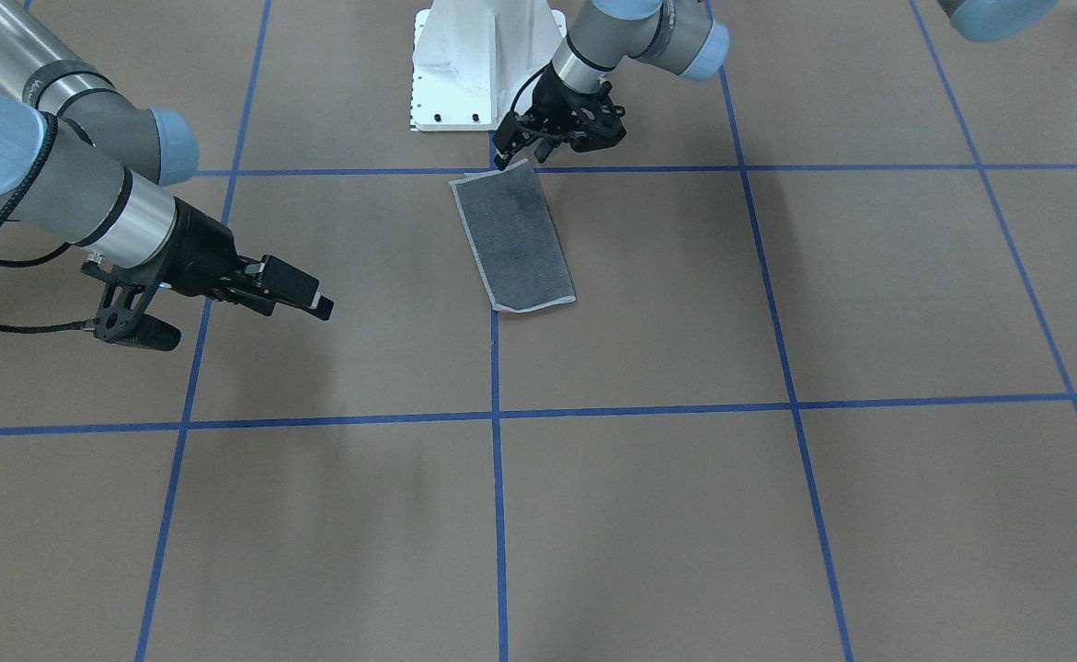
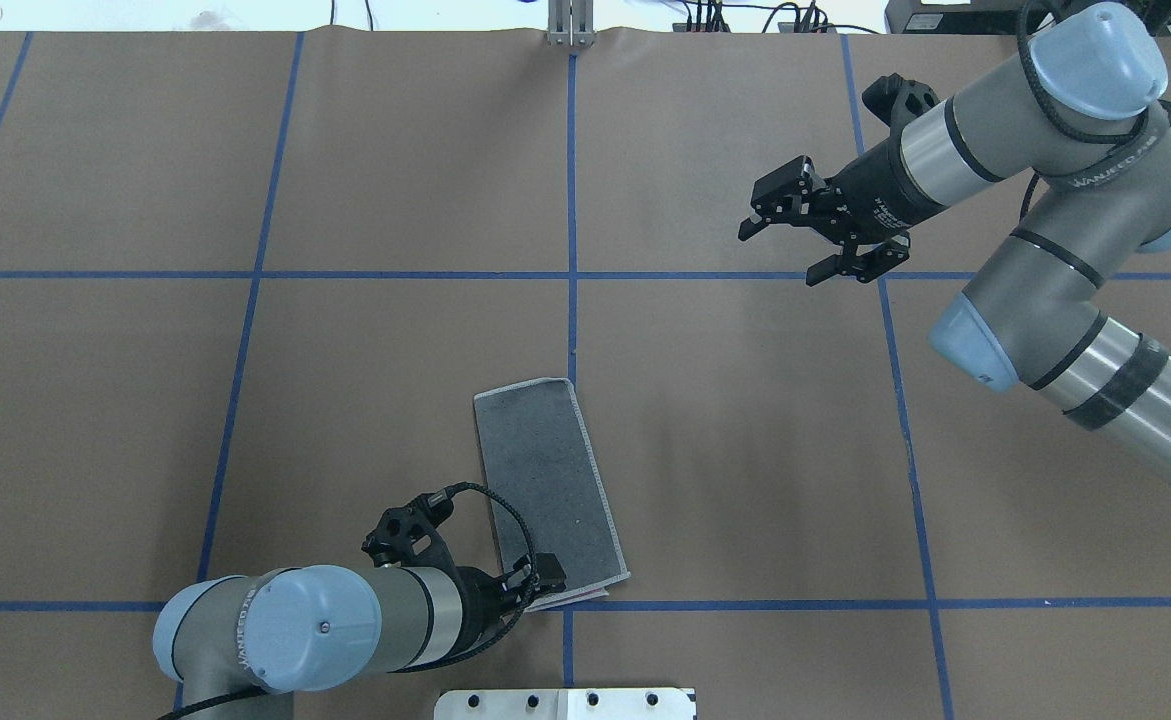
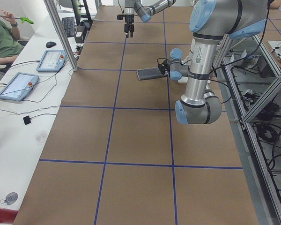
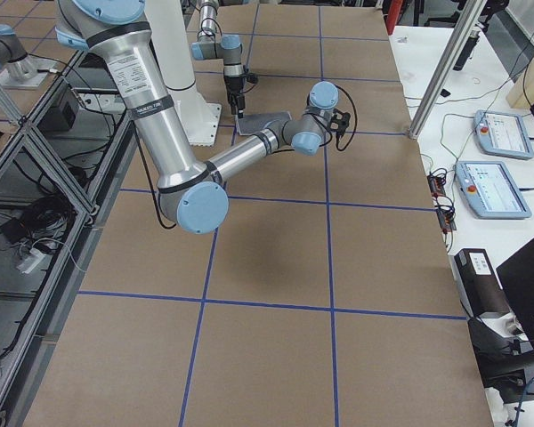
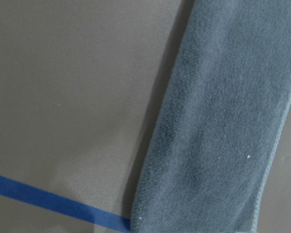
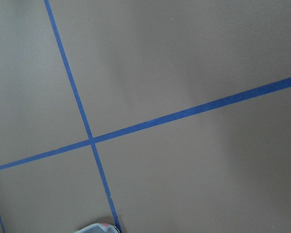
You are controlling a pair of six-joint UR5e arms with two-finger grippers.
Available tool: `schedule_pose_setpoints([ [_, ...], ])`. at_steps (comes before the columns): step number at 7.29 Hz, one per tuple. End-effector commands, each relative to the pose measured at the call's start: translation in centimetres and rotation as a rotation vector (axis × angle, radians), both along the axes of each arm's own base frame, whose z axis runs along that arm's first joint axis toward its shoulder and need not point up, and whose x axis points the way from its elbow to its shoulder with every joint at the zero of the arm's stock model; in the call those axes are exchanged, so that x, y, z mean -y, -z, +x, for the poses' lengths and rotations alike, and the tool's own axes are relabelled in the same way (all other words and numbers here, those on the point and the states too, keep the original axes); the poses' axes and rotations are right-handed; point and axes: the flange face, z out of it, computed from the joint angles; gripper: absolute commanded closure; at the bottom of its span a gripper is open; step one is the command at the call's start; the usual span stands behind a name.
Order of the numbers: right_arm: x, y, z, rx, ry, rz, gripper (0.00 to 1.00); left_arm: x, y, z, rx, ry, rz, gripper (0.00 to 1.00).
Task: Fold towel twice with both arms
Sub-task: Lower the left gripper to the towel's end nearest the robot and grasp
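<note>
The black two-finger left gripper (image 2: 542, 580) sits at the near corner of the folded grey terry towel (image 2: 545, 480), which stretches away from it. Whether it grips the cloth cannot be told. Well beyond, the black right gripper (image 2: 783, 252) hangs spread and empty. The lettering on the arm is too small to read.

The towel (image 2: 545, 480) is soft grey terry cloth (pale stitched hem); beneath it, matt brown paper (image 2: 745, 450) with smooth blue tape (image 2: 572, 330).

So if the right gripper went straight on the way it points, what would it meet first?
Probably the bare table paper near the blue tape crossing, just past the towel's far end, not the towel. The right gripper is open, angled down; depth is uncertain.
</note>
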Motion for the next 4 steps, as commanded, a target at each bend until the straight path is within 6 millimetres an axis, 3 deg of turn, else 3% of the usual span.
schedule_pose_setpoints([
  [1, 0.0, -0.11, 0.0, -0.001, 0.0, -0.002, 0.0, 0.0, -0.22, 0.29, 0.006, 0.0, -0.001, 0.18],
  [4, -0.03, -0.04, 0.02, 0.0, -0.001, -0.005, 0.0, 0.0, -0.22, 0.29, 0.006, 0.0, -0.001, 0.25],
])
